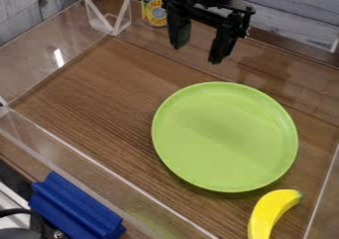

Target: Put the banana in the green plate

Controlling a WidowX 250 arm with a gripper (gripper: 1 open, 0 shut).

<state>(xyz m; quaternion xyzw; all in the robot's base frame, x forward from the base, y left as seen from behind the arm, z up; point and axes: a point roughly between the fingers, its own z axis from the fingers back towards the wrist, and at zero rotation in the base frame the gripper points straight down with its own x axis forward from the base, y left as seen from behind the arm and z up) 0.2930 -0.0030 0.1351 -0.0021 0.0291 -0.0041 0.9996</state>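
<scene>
Your gripper (197,49) hangs at the top of the view, black, its 2 fingers spread apart with brown surface showing between the tips, and nothing is pinched there. Whether those tips touch the surface, you cannot tell from this 1 view.

Under and all around your tool lies the brown wooden surface (99,99), the largest thing you have in sight, with its grain running through it. Next in size, below your gripper in the view and a little to its right, sits the green plate (225,137), round, lime-coloured and lying flat, with a shallow raised rim and a plain face.

Far down and to the left of your tool, in the lower corner, you have a bright blue ridged object (75,211) (what it is, you can't quite tell), with a black object (19,226) beside it, partly cut off by the frame.

Farther below your gripper than the plate, and to the right, is the banana (271,214), yellow and curved, near the plate's lower right rim but outside it, on the surface. Just left of your gripper, at the top edge, you can see part of a can (155,7) with a yellowish label.
</scene>
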